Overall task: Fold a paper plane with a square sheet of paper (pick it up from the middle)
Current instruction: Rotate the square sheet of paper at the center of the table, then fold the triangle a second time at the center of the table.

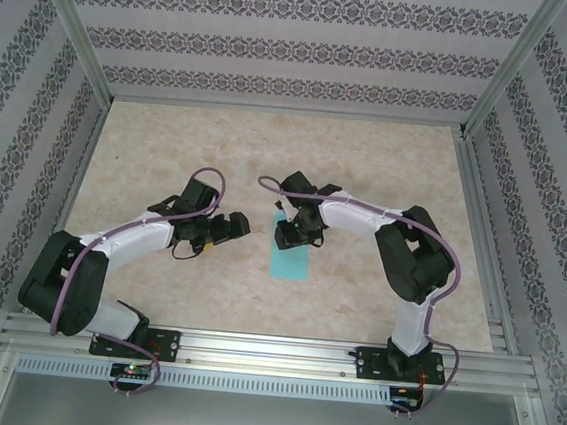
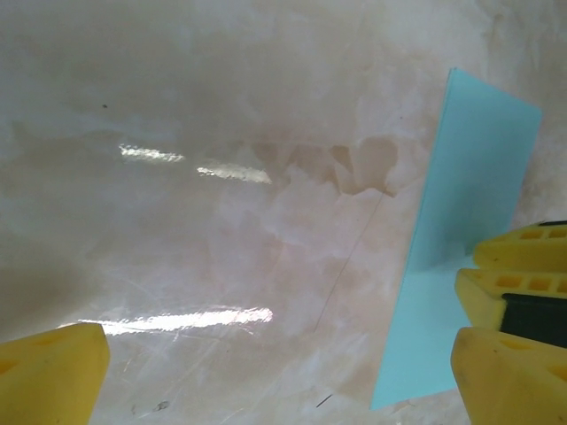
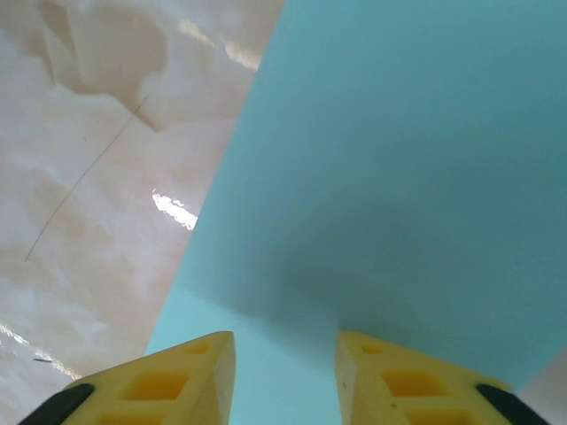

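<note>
Paper sheet (image 1: 290, 260) (image 2: 461, 221) (image 3: 399, 159) lies flat near the middle of the beige marbled tabletop (image 1: 170, 141). It shows as a narrow turquoise rectangle, its long straight edges running away from the arm bases. The right gripper (image 1: 292, 235) (image 3: 283, 372) hangs over the sheet's far end, its yellow fingers (image 3: 177, 381) a little apart with only turquoise showing in the gap. Whether they touch the paper cannot be told. The left gripper (image 1: 240, 226) (image 2: 279, 354) sits just left of the sheet, its jaws spread wide and holding nothing. Bare tabletop stretches all round the sheet, out to the patterned walls (image 1: 299, 53) on three sides and the metal rail (image 1: 270, 352) at the near edge.
</note>
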You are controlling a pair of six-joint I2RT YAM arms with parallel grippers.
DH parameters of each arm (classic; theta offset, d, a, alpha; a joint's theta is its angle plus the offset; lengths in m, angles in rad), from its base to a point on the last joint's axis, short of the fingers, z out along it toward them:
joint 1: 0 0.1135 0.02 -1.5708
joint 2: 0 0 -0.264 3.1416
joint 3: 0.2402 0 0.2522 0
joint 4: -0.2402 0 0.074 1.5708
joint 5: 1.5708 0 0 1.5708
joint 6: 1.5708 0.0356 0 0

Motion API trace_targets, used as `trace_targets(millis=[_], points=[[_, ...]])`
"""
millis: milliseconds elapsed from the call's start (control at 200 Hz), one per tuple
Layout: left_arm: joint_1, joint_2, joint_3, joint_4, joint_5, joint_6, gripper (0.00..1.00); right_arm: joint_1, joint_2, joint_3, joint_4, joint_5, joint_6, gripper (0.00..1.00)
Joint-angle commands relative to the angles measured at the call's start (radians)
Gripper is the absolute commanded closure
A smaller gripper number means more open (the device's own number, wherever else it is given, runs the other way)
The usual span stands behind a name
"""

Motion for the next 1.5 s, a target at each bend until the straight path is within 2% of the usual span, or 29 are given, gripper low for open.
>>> trace_targets(millis=[0, 120, 260, 470, 829, 1159, 1494], points=[[-0.012, 0.015, 0.038, 0.039, 0.037, 0.027, 0.01, -0.029, -0.077, 0.028, 0.064, 0.003, 0.101, 0.59], [-0.052, 0.020, 0.039, 0.054, 0.043, -0.004, 0.01, -0.038, -0.079, 0.022, 0.097, 0.077, 0.230, 0.58], [-0.110, 0.031, 0.036, 0.108, 0.065, -0.064, 0.02, -0.048, -0.021, 0.059, 0.095, 0.091, 0.249, 0.58], [-0.212, 0.083, 0.047, 0.154, 0.054, -0.141, 0.07, -0.085, 0.066, 0.094, 0.129, 0.069, 0.281, 0.59], [-0.321, 0.179, 0.083, 0.224, 0.092, -0.260, 0.13, -0.156, 0.102, -0.018, 0.209, 0.024, 0.326, 0.60], [-0.363, 0.224, 0.128, 0.169, 0.067, -0.292, 0.15, -0.208, 0.119, -0.112, 0.300, -0.032, 0.375, 0.61], [-0.383, 0.266, 0.194, 0.084, 0.029, -0.262, 0.15, -0.231, 0.138, -0.144, 0.337, -0.067, 0.377, 0.62]])
